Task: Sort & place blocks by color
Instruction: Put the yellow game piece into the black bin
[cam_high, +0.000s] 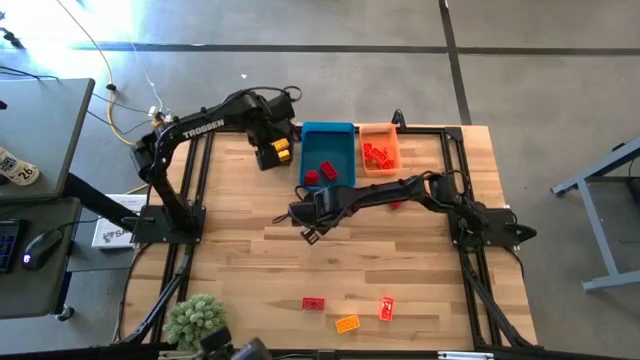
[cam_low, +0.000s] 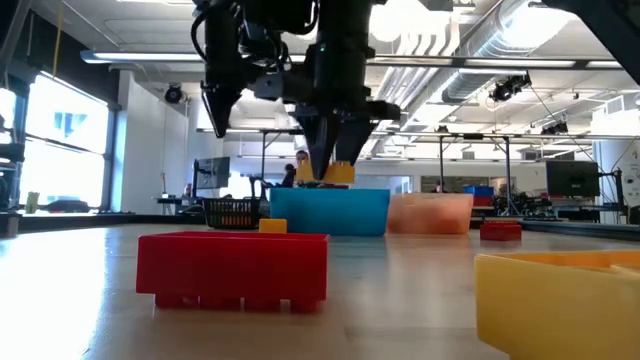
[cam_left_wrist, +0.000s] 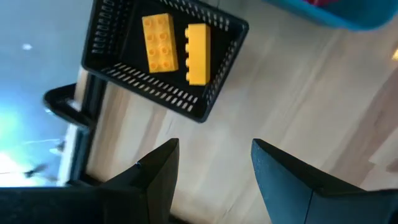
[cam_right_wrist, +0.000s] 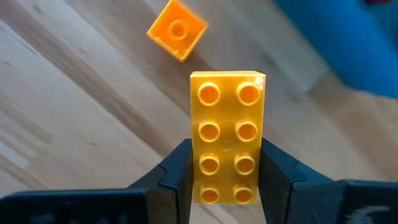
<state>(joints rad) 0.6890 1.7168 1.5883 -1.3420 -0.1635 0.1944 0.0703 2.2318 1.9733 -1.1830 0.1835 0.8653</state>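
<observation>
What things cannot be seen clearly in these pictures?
- High view: the yellow brick in the right gripper does not show; the arm covers it.
- High view: the black bin is mostly under the left gripper.
- Low view: the blue bin and orange bin hide their contents behind their walls.
- Low view: the near yellow brick is cut off by the picture's edge.

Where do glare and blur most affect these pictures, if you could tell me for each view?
High view: window glare washes the floor at upper left. Low view: bright ceiling lights leave the arms in silhouette, and the near red block is soft. Left wrist view: the black bin is sharp, the fingers blurred. Right wrist view: the held yellow block is sharp, the blue bin smeared.
</observation>
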